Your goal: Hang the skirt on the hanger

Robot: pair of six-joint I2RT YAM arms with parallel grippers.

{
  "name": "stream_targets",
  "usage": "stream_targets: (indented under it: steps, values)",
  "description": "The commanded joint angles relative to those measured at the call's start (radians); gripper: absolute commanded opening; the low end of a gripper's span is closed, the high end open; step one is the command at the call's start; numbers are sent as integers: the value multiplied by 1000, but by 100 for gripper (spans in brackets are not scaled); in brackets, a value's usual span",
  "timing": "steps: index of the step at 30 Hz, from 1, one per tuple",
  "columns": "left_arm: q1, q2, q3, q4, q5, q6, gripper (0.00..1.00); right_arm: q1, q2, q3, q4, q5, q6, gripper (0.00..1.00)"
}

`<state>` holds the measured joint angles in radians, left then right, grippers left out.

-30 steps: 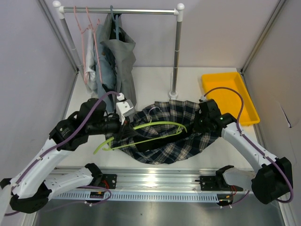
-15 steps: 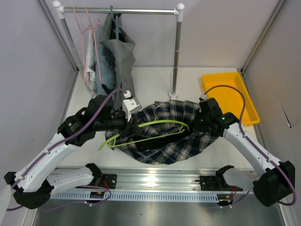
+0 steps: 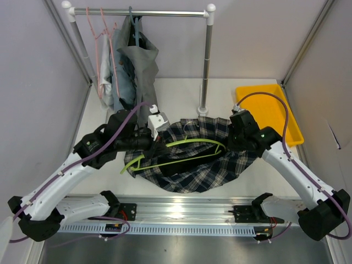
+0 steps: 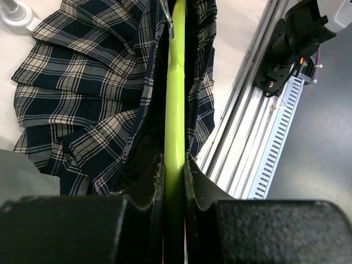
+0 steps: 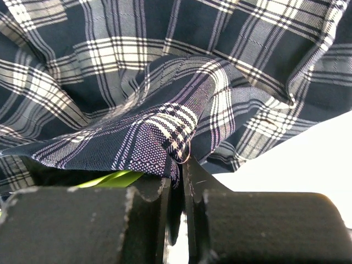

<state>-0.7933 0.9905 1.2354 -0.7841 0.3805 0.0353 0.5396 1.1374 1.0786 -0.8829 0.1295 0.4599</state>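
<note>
A dark blue and white plaid skirt (image 3: 203, 159) lies bunched on the table in the middle of the top view. A lime green hanger (image 3: 181, 147) lies across it, partly inside the fabric. My left gripper (image 3: 151, 144) is shut on the hanger's bar (image 4: 175, 126) at the skirt's left edge. My right gripper (image 3: 234, 144) is shut on a fold of the skirt's edge (image 5: 170, 132) at the right side, with a bit of green hanger (image 5: 110, 179) showing under the cloth.
A clothes rail (image 3: 143, 12) at the back holds grey garments (image 3: 135, 71) and pink hangers (image 3: 102, 38); its upright pole (image 3: 206, 66) stands just behind the skirt. A yellow tray (image 3: 269, 113) sits at the right. A metal rail (image 3: 181, 212) runs along the near edge.
My left gripper has carried the hanger to the right and a little up, further into the skirt. My right gripper, still holding the skirt's edge, has shifted slightly.
</note>
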Motion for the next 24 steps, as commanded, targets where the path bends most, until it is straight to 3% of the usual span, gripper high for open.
stream_targets:
  steps: [1,9,24]
  values:
    - [-18,25,-19,63,6,21,0,34,-8,87,18,-18,17,0]
    - [-18,10,-31,3,-61,52,0,45,5,132,-4,-2,16,0]
    - [-20,68,-66,241,43,-26,0,100,9,138,-5,16,43,0]
